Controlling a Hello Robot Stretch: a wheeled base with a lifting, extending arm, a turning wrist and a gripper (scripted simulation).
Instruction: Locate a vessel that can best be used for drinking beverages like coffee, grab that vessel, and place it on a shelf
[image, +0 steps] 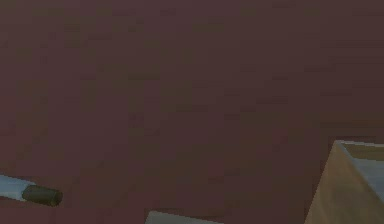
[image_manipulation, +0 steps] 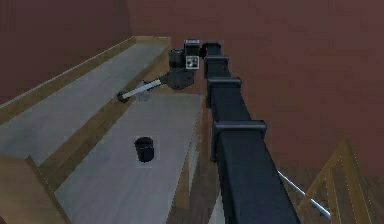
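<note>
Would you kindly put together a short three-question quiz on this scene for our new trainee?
1. Multiple choice: in the arm side view, where does the small dark cup stand?
A) on the grey wood-edged surface
B) on a chair
C) on bare floor
2. True or false: the cup hangs at the jaws, clear of every surface.
3. Fill the gap: in the arm side view, the cup stands to the ___ of the arm.

Key: 1 A; 2 false; 3 left.
</note>
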